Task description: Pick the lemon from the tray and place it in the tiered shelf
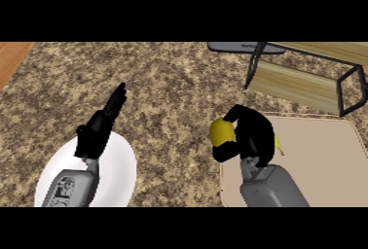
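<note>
The yellow lemon (pixel 222 131) sits in my right hand (pixel 250 136), whose fingers and thumb curl round it over the left edge of the beige tray (pixel 323 160). The hand covers most of the lemon. The tiered shelf (pixel 302 82), with wooden boards in a black frame, stands at the upper right beyond the tray. My left hand (pixel 101 126) rests open at the left, fingers straight and pointing away, above a white plate (pixel 119 170).
A dark grey flat object (pixel 241 47) lies by the shelf's top left corner. The speckled stone counter (pixel 165 87) spreads across the middle. A wooden strip (pixel 10 58) runs along the upper left edge.
</note>
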Robot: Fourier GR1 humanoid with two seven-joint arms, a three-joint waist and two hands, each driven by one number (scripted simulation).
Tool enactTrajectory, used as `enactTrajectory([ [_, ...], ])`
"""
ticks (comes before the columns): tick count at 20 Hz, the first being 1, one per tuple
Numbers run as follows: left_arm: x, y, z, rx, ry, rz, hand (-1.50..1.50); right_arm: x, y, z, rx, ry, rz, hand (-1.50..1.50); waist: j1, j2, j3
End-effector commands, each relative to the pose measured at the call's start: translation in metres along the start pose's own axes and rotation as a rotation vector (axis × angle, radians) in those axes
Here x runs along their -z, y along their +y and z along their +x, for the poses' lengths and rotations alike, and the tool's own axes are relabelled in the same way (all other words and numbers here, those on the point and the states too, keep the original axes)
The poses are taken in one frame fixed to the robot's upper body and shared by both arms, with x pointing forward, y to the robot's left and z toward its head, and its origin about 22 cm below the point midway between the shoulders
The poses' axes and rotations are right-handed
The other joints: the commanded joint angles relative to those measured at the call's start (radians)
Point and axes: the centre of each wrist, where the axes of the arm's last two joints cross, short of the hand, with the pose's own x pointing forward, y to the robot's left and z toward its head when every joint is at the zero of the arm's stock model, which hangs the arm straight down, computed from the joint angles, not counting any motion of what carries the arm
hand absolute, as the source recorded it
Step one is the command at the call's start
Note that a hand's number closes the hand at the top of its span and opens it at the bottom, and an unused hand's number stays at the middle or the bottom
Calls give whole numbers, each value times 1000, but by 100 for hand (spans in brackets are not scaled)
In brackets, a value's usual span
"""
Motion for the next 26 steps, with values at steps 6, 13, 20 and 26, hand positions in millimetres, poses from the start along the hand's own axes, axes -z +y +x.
enactTrajectory([
  [6, -8, 3, -6, 4, 30, 12, 0, -48, -19, 97, 274, -158, -195, 150, -21, -10, 1],
  [13, 2, 0, 0, 15, 27, 20, 0, -63, -62, 139, 294, -136, -373, 150, -40, -15, 0],
  [20, -9, 11, 1, 2, 33, 45, 0, -54, -99, 152, 242, -86, -567, 150, -48, -15, 0],
  [26, -4, 10, 4, 4, 13, 48, 0, -42, -139, 173, 192, -40, -702, 150, -54, -12, 0],
])
